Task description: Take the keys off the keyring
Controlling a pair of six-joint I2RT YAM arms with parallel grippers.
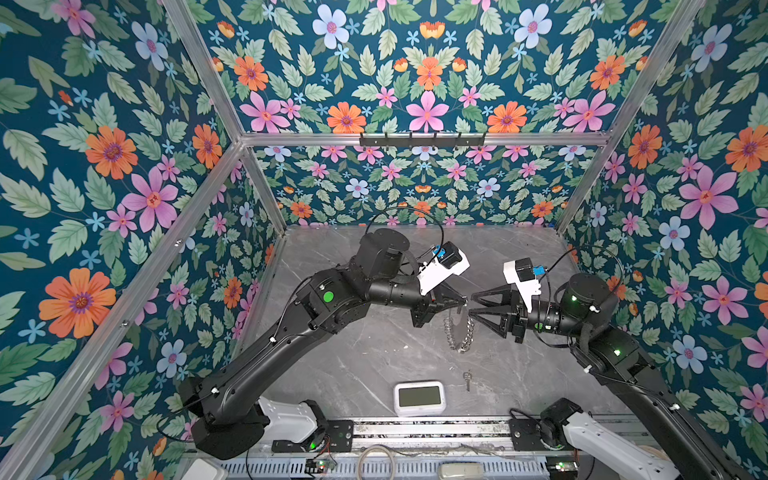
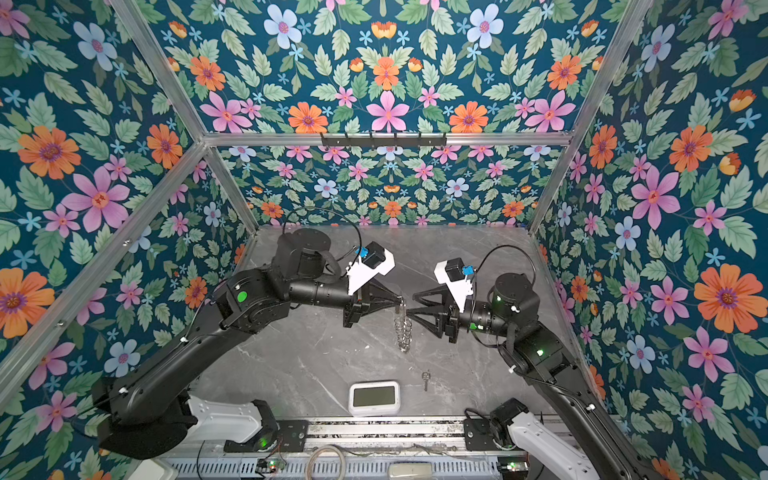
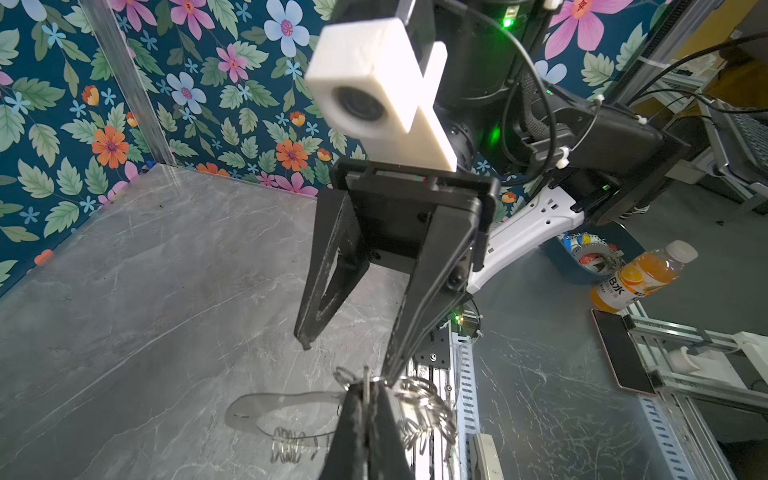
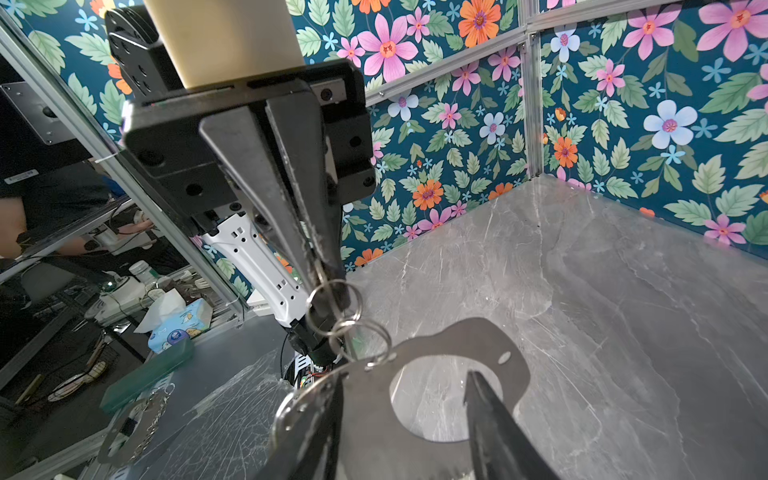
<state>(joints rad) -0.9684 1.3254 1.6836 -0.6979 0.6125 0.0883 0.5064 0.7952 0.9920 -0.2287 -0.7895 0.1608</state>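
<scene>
The keyring [image 1: 459, 330] [image 2: 403, 330], a grey plate [image 4: 457, 340] [image 3: 270, 409] edged with small silver rings [image 3: 424, 399], hangs in mid-air over the table's middle. My left gripper [image 1: 462, 302] [image 2: 400, 300] [image 3: 365, 388] [image 4: 322, 266] is shut on a thin metal piece at the top of its ring chain; I cannot tell whether that piece is a key or a ring. My right gripper [image 1: 471, 305] [image 2: 411, 305] [image 3: 348, 356] [image 4: 405, 376] faces it, open, fingertips beside the plate's upper edge. One small key [image 1: 468, 379] [image 2: 425, 379] lies loose on the table.
A white clock [image 1: 419, 398] [image 2: 374, 397] lies near the front edge, left of the loose key. The grey marble table [image 1: 374, 353] is walled by floral panels on three sides. A metal rail [image 1: 428, 432] runs along the front.
</scene>
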